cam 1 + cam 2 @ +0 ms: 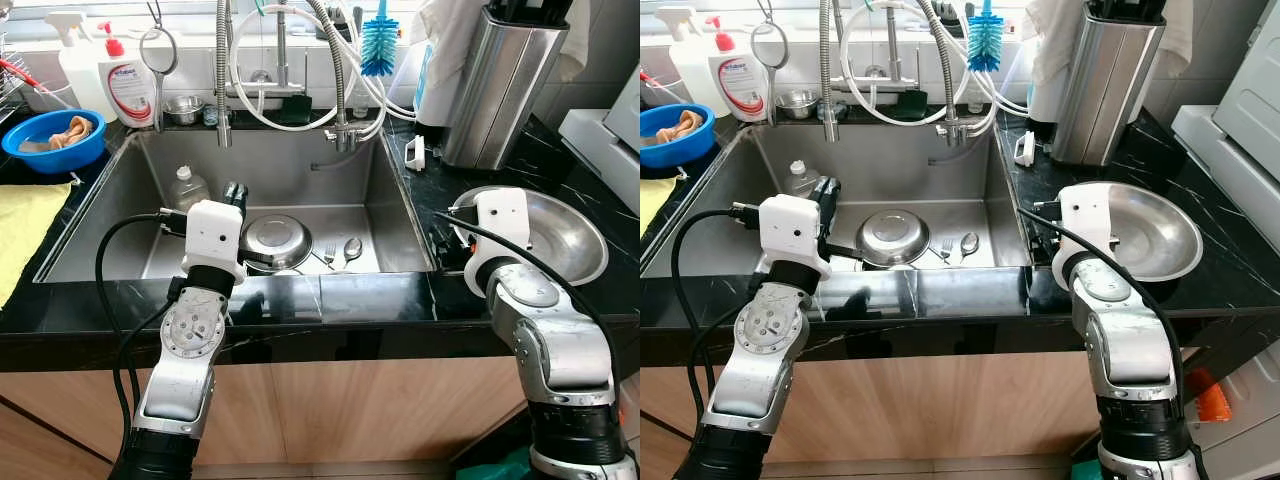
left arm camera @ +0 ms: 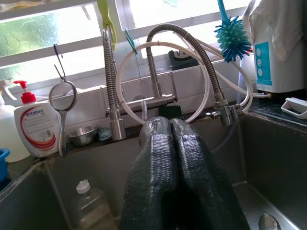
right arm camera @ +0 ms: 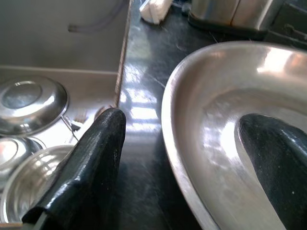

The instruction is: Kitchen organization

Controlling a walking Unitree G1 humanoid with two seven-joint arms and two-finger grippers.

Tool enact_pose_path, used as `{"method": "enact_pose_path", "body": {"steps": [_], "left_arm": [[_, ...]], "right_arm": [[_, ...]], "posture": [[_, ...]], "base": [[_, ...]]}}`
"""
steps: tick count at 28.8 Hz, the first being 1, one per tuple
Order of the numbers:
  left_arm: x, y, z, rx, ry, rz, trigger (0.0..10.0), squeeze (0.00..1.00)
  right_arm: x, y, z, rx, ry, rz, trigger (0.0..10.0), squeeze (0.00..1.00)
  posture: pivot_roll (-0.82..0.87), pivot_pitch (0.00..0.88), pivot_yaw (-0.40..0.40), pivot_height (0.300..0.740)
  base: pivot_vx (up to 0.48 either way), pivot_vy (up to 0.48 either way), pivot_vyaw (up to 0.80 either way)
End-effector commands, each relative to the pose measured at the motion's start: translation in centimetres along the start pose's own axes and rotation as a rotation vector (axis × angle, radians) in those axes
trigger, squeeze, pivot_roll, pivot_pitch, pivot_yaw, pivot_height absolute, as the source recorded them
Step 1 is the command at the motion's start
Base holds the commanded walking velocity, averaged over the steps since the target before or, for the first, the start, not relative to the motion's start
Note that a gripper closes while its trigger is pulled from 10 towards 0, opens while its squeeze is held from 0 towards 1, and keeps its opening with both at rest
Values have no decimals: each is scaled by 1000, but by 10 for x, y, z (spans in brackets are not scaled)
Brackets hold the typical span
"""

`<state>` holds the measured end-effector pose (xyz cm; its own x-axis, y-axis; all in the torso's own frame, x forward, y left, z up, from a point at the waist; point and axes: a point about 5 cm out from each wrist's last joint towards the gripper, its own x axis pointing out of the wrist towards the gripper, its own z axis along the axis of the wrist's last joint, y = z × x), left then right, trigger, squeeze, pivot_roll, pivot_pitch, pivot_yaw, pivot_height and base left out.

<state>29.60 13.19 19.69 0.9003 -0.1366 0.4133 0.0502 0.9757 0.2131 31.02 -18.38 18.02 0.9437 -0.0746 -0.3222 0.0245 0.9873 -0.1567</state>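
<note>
— Steel bowl (image 1: 560, 235) sat on the countertop (image 1: 400, 290), its rim between the right gripper's (image 3: 192, 158) parted fingers. The risk?

— Slick rim might slip. Left gripper (image 2: 177, 163), clenched, hung over the sink (image 1: 390, 215).

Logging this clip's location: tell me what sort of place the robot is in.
A home kitchen, at the sink. A stainless steel sink basin set in a black marble-look countertop holds steel dishes; a white dish soap pump bottle and a blue bottle brush stand behind it.

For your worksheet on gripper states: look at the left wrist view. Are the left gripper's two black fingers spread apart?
No. The left gripper has its fingers pressed together, above the sink.
</note>
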Motion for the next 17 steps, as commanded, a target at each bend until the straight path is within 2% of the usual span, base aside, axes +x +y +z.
{"method": "enact_pose_path", "body": {"steps": [1, 10, 11, 17], "left_arm": [[2, -2, -2, -7, 17, -15, 10000, 0], [-1, -1, -5, -6, 29, -15, 10000, 0], [-2, -1, -6, -6, 30, -16, 10000, 0], [-1, -1, -5, -5, 30, -16, 10000, 0]], "right_arm": [[-3, -3, 9, -12, -20, -16, 10000, 0], [-2, -4, 8, 1, -1, -32, 10000, 0], [-2, -3, 8, 5, 1, -28, 0, 0], [-2, -2, 7, 13, 5, -23, 0, 0]], "posture": [[-168, 0, -20, 731], [-165, 0, -22, 731], [-165, 0, -21, 731], [-163, 0, -21, 731]], "base": [[0, 0, 0], [0, 0, 0], [0, 0, 0], [0, 0, 0]]}}
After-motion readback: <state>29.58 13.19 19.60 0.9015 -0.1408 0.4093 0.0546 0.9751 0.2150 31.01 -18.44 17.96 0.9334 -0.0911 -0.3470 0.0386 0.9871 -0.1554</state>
